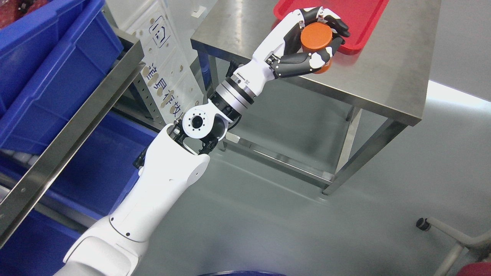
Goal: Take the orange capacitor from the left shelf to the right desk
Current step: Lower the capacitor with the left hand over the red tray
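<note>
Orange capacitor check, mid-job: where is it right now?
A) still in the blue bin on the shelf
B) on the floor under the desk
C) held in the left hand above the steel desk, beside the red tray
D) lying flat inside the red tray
C: the left hand has its fingers curled around the orange capacitor over the steel desk, at the near edge of the red tray.

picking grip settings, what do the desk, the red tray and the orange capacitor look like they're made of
Desk: looks like brushed stainless steel, grey with soft streaky reflections.
Red tray: probably moulded plastic, uniform colour, rounded raised rim, slight sheen.
Orange capacitor, held in the left hand: smooth matte cylinder, likely a plastic casing or sleeve; the look leaves that open.
</note>
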Robot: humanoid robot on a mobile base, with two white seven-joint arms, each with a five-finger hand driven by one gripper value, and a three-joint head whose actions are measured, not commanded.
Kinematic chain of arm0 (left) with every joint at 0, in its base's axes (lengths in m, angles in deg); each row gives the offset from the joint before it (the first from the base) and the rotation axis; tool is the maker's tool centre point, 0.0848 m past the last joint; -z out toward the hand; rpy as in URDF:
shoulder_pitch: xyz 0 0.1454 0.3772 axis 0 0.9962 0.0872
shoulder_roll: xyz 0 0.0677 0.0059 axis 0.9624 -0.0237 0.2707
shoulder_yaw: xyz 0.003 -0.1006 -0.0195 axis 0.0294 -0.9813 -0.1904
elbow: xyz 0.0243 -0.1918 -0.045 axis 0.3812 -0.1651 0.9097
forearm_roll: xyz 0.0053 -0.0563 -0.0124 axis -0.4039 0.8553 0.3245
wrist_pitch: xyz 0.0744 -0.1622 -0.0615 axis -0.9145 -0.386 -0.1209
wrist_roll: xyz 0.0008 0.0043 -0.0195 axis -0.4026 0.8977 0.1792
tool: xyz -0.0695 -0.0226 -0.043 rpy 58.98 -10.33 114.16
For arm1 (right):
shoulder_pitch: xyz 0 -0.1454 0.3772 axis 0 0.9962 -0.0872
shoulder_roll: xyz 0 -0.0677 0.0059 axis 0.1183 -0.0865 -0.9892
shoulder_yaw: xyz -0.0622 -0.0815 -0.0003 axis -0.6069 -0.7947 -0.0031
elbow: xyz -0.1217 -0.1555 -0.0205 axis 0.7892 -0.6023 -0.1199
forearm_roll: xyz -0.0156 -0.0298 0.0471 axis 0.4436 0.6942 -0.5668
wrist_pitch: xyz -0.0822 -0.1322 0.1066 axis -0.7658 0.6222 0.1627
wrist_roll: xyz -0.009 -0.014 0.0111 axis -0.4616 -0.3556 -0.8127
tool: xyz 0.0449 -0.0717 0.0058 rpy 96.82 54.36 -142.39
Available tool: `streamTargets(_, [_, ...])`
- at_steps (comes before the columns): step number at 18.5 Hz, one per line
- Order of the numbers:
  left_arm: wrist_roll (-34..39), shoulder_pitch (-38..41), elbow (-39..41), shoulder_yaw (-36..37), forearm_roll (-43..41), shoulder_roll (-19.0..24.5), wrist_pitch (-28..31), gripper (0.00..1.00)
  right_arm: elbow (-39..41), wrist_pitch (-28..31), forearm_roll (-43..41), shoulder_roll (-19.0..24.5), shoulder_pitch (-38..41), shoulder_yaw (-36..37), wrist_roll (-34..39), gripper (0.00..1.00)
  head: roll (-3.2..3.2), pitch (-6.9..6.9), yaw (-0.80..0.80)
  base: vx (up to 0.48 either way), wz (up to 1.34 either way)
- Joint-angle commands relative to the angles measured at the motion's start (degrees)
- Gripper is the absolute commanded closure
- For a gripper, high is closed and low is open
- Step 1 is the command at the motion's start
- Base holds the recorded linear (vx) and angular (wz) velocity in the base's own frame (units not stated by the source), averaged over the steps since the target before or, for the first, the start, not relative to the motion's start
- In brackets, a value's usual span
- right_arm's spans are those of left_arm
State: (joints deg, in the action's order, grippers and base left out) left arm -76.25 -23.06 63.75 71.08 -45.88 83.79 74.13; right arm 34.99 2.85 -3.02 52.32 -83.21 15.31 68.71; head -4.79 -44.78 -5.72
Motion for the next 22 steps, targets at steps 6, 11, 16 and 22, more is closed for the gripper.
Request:
streamTargets(6, [3.1,-8.6,-6.9,0.8,1.7,1.0,3.8,0.97,1.3,0.0,0.0,-1.0,1.9,0.7,0.0,0.0,0.0,0.0,0.0,0.294,-0.25])
streamTargets(11, [6.2,-10.4,-21.3,0.2,-0.1,1.0,5.2,0.95,1.3,0.0,0.0,-1.0,1.9,0.7,0.0,0.0,0.0,0.0,0.0,0.276,-0.21])
streamTargets(16, [6.2,-14.0,-36.7,0.4,-0.2,1.0,1.5,0.95,1.3,0.0,0.0,-1.0,1.9,0.7,0.0,0.0,0.0,0.0,0.0,0.216,-0.12])
streamTargets(22, [5.7,-13.8,-38.0,2.7,0.0,1.0,1.5,0.93,1.3,0.0,0.0,-1.0,1.9,0.6,0.0,0.0,0.0,0.0,0.0,0.117,-0.01])
